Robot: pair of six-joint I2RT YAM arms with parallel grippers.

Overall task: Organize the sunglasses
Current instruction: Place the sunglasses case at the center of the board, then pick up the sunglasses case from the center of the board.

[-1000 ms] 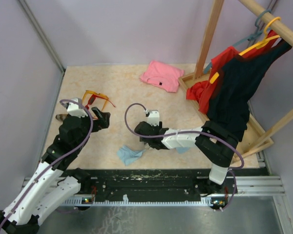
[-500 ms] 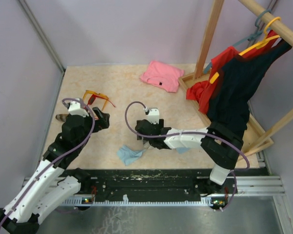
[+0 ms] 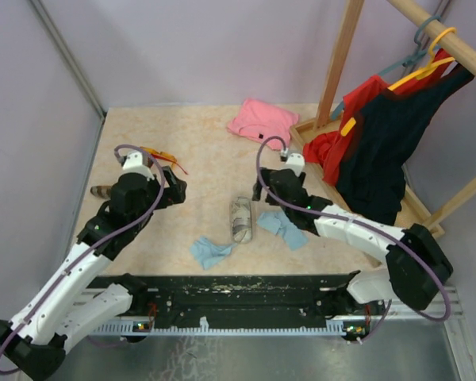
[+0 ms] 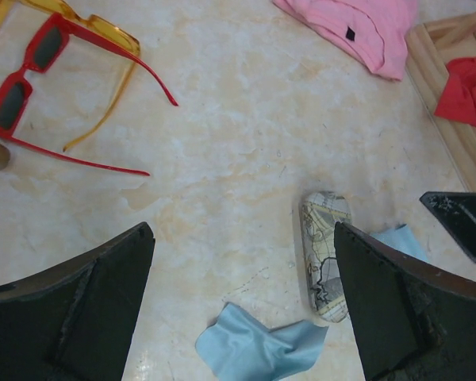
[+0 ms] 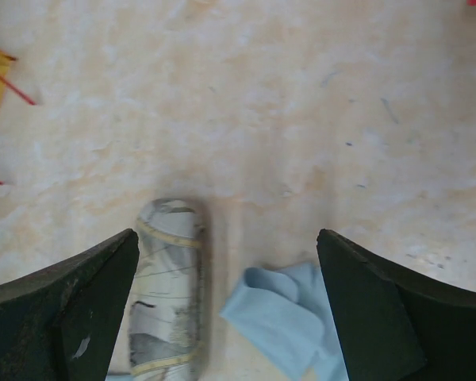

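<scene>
Brown case end at the far left of the table, mostly hidden by the left arm. Just beyond it, near the back-left, are both pairs of glasses. The red sunglasses have dark lenses and lie flat, arms unfolded and pointing right. The orange-amber sunglasses sit right behind them, frames touching and overlapping, one amber arm running under the red pair. Nothing grips either pair.

Left gripper hovers just right of the glasses, jaws spread wide, nothing between them, only bare table below.

Light blue cloth lies crumpled near the front edge. Grey-patterned case is closed and lies lengthwise at table centre, its near end touching or almost touching that cloth. Second blue cloth is just right of the case; can't tell whether it touches it.

Right gripper is above the gap between the case and the second cloth, fingers fully apart, released, holding nothing. In the wrist view the case is off its left finger and the cloth lies between the fingers.

Pink shirt is folded at the back centre-right. Wooden rack stands at far right, with red garment and black garment on hangers.
</scene>
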